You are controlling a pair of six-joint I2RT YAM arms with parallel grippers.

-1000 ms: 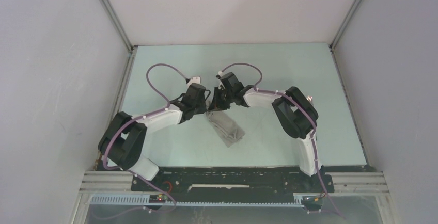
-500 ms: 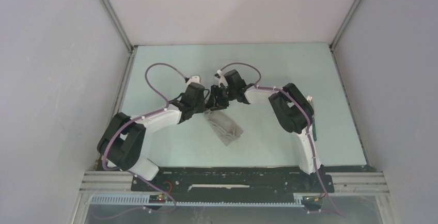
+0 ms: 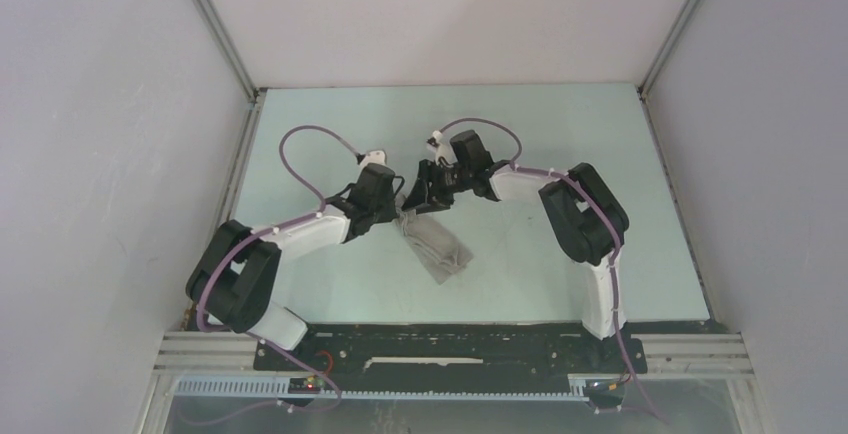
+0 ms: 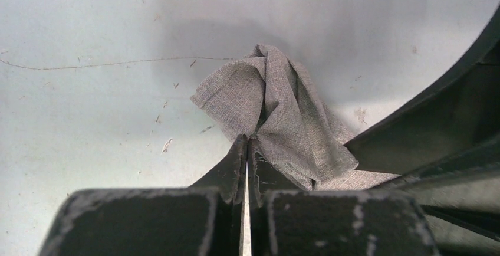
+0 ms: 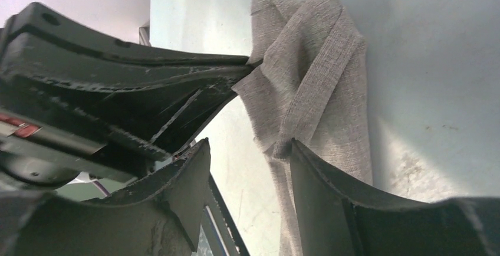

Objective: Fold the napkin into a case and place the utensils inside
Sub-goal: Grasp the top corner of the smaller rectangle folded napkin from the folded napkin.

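The taupe-grey napkin (image 3: 437, 246) lies mid-table as a narrow, rumpled folded strip running diagonally. My left gripper (image 3: 402, 212) is shut on the strip's far corner, and in the left wrist view the cloth (image 4: 283, 105) bunches up from its closed tips (image 4: 246, 141). My right gripper (image 3: 422, 197) hovers just beside that end. Its jaws (image 5: 247, 150) stand open, and one finger (image 5: 318, 173) rests against the napkin (image 5: 321, 73) without gripping it. The left gripper's fingers (image 5: 147, 85) show there, pinching the cloth edge. No utensils are in view.
The pale green table (image 3: 330, 124) is boxed in by white walls at the back and sides. Purple cables (image 3: 300, 144) loop above both wrists. The right arm's elbow (image 3: 585, 214) stands over the right part of the table. A black rail (image 3: 440, 339) runs along the near edge.
My right gripper has opened and let go of the napkin's far end, and its arm has shifted slightly right. The left gripper stays shut on the corner; the napkin has hardly moved.
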